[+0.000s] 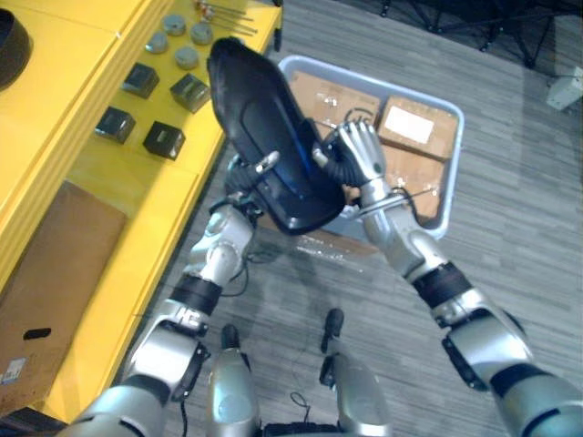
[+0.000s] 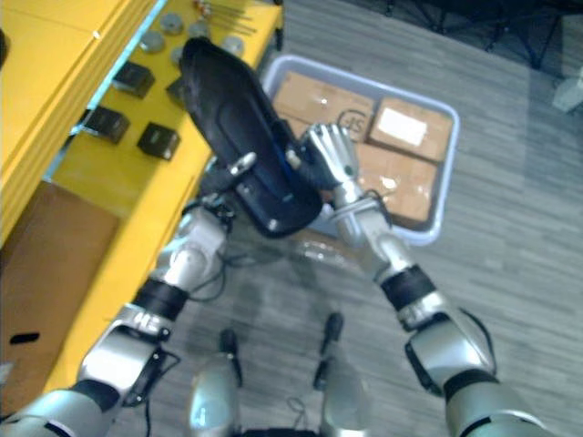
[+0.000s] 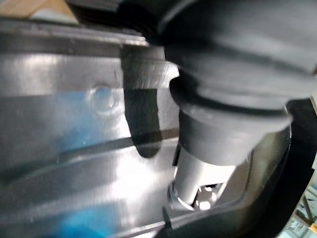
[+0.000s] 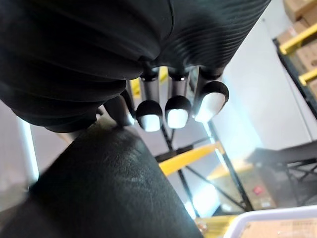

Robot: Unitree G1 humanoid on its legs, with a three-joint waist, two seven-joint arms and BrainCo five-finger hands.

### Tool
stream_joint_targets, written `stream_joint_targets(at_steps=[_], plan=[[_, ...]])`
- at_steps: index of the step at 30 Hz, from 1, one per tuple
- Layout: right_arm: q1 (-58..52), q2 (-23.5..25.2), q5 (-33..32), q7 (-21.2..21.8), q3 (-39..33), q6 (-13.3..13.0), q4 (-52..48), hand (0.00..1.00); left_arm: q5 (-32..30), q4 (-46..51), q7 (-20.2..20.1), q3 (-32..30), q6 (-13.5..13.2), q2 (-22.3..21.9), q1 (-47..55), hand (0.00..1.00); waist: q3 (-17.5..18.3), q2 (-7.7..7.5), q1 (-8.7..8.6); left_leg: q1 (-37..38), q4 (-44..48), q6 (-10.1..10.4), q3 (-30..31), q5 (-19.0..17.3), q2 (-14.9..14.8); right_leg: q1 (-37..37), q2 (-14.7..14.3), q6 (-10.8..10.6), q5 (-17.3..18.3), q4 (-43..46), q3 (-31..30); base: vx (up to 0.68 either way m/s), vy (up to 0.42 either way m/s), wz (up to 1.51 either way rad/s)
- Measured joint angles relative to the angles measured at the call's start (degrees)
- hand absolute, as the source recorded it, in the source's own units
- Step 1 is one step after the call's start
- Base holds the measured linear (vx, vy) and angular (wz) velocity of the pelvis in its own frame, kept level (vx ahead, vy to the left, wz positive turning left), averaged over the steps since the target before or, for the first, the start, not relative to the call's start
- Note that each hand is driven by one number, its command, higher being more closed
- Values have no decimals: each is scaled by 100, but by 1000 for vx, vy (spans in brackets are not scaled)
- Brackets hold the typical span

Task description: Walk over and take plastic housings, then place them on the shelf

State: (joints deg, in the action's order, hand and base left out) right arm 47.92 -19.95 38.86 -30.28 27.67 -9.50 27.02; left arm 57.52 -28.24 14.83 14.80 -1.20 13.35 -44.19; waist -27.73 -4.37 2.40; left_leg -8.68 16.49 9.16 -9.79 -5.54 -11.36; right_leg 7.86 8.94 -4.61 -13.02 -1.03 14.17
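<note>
A large black plastic housing [image 1: 260, 118] hangs tilted in the air between my two hands, over the front edge of the yellow shelf [image 1: 137, 209]. My left hand [image 1: 240, 180] holds its lower side from beneath, with one silver finger [image 1: 266, 164] hooked on the inner face. In the left wrist view that hand [image 3: 218, 134] presses against the housing's glossy inside [image 3: 74, 148]. My right hand [image 1: 360, 150] grips the opposite rim, thumb side against it and fingers stretched out clear of the edge. In the right wrist view its fingertips [image 4: 177, 111] reach past the housing's dark outer shell [image 4: 109, 188].
On the shelf lie several small black boxes [image 1: 164, 139], several grey round parts [image 1: 187, 56] and a brown cardboard sheet [image 1: 55, 273]. A grey bin [image 1: 446, 209] with cardboard boxes [image 1: 419, 127] stands on the floor just right of the shelf.
</note>
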Motion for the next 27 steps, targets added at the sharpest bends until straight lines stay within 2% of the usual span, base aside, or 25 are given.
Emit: stream_joint_targets(at_steps=[3,12,13,16,21,23,24,25,27], plan=[[-14,9,-22,-106,47,1,-1,100,20,1,-22,0,-31,0,17,100,0,0,-1,24,3,0,0,0,1,-65,-9,11,-45,-87,-1,0,0,0],[-201,119,-254,-373,122,25,-230,100,-134,193,-247,33,-520,-3,291,100,33,-3,-21,74,10,0,-9,-3,2,-138,-17,8,-87,-164,-15,0,0,0],[-237,121,-263,-393,121,24,-266,0,-178,260,-246,33,-565,-2,341,100,33,-3,-21,74,11,0,-9,-3,0,-138,-20,10,-89,-166,-15,0,0,0],[-371,182,-288,-492,126,-61,-393,0,-197,352,-246,42,-640,-3,435,100,33,-3,-23,75,11,0,-11,-3,1,-138,-19,9,-93,-170,-16,0,0,0],[-504,219,-791,-483,129,-376,-416,0,-477,638,-187,20,-731,-3,647,100,34,-4,-20,90,12,0,-12,-4,1,-159,-23,10,-104,-187,-15,0,0,0],[-599,241,-1169,-457,118,-423,-524,0,-1121,860,27,-17,-788,-12,740,100,34,-4,-9,112,12,0,-11,-4,1,-212,-31,11,-135,-251,-15,0,0,0],[-737,258,-1482,-412,51,-440,-806,0,-1707,1241,221,-99,-810,-14,852,100,35,-4,-2,114,10,1,-14,-4,1,-222,-35,14,-145,-276,-10,0,0,0],[-935,299,-1809,-304,-113,-550,-1194,0,-2353,1725,422,-264,-815,-51,1012,100,35,-4,-1,140,-1,1,-25,-4,1,-235,-35,14,-145,-276,-7,5,20,-3],[-1256,397,-2205,-93,-322,-767,-1841,0,-3203,2286,647,-497,-827,-98,1207,100,48,7,-4,234,-18,9,-34,-16,0,-315,-37,8,-140,-276,-10,5,15,-4]])
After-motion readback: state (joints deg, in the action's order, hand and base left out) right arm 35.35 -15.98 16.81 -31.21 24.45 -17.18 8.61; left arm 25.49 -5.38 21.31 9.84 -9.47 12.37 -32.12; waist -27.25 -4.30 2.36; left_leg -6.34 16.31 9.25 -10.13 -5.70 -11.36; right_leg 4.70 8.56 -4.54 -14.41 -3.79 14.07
